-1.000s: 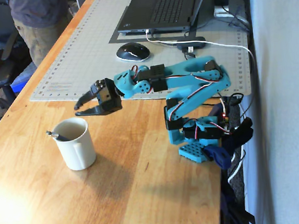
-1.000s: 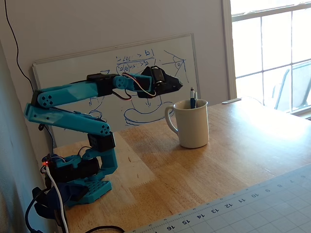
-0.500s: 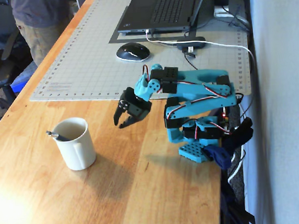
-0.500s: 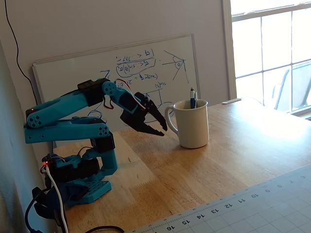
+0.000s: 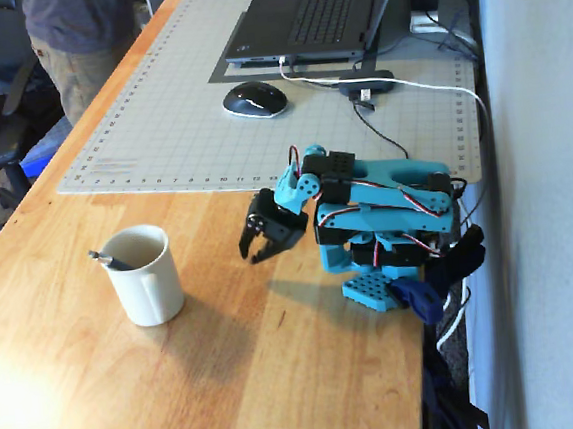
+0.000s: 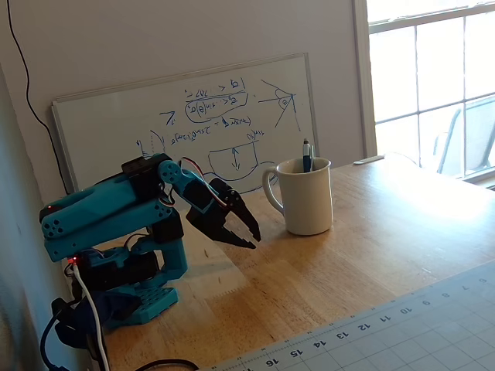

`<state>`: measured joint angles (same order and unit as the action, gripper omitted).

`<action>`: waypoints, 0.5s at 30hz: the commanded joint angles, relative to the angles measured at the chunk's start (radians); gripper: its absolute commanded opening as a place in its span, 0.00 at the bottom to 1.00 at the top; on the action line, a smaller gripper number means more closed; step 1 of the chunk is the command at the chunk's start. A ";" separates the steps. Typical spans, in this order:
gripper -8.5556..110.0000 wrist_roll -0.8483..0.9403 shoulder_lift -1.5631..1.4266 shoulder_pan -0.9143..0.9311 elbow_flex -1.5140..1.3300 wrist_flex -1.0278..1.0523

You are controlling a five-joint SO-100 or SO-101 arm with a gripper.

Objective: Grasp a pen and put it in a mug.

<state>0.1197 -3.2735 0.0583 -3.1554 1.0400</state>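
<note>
The pen [image 6: 307, 154] stands inside the mug [image 6: 307, 202]; the gripper [image 6: 249, 235], well apart from the mug, holds its fingers [image 5: 246, 246] narrowly parted and empty.

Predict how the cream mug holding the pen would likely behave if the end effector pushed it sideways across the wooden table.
The mug looks like thick ceramic with a wide flat base, so it would probably slide rather than tip. The pen leans loosely against the rim and would likely rattle or shift. A push high up, near the handle, might turn the mug.
</note>
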 commanded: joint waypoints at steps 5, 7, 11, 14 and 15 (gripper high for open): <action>0.10 -0.006 -0.084 0.009 0.021 0.130; 0.10 -0.006 -0.080 0.009 0.021 0.129; 0.10 -0.005 -0.077 0.005 0.021 0.129; 0.10 -0.005 -0.077 -0.002 0.021 0.129; 0.10 -0.005 -0.077 -0.002 0.021 0.129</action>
<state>0.1197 -3.3241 0.0583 -3.1554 1.1674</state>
